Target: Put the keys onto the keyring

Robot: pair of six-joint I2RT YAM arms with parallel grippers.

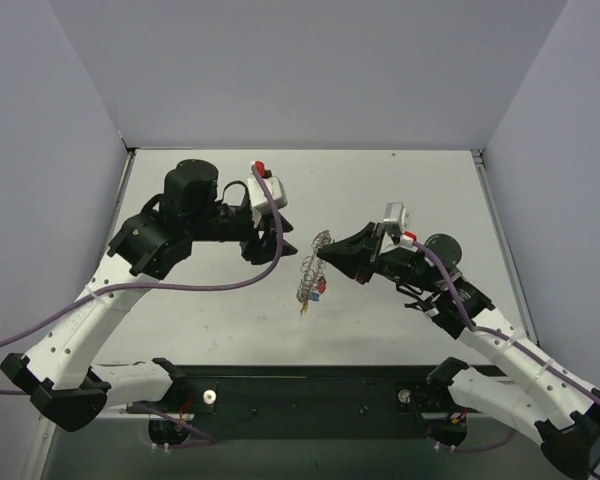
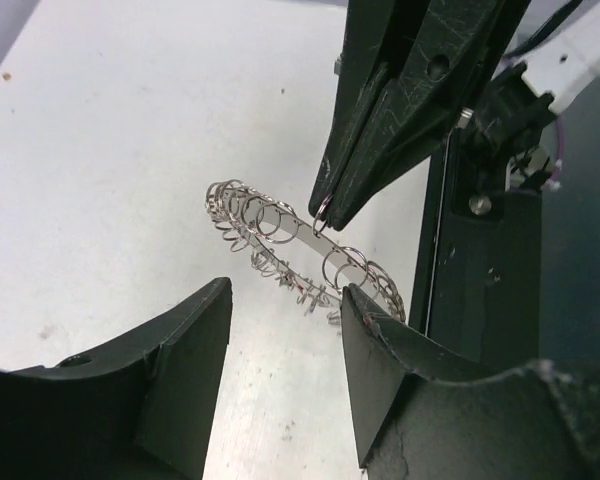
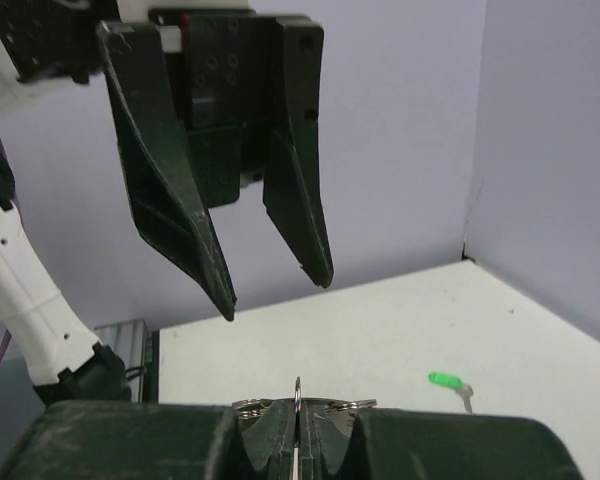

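Note:
The keyring [image 1: 314,264], a silvery ring with a coil-like rim, hangs in the air over the table's middle. My right gripper [image 1: 324,257] is shut on its rim, and in the left wrist view its closed tips [image 2: 325,214] pinch the band of the keyring [image 2: 280,232]. Keys with red and blue heads [image 1: 320,287] dangle from the ring's lower part. My left gripper [image 2: 285,305] stands open just short of the ring, touching nothing. In the right wrist view, a thin edge of the keyring [image 3: 297,392] shows between the shut jaws, with the open left gripper [image 3: 276,288] opposite. A green-headed key [image 3: 443,381] lies on the table.
The white table [image 1: 400,190] is walled by grey panels at the back and sides. A purple cable [image 1: 230,285] loops from the left arm. The black base rail [image 1: 310,395] runs along the near edge.

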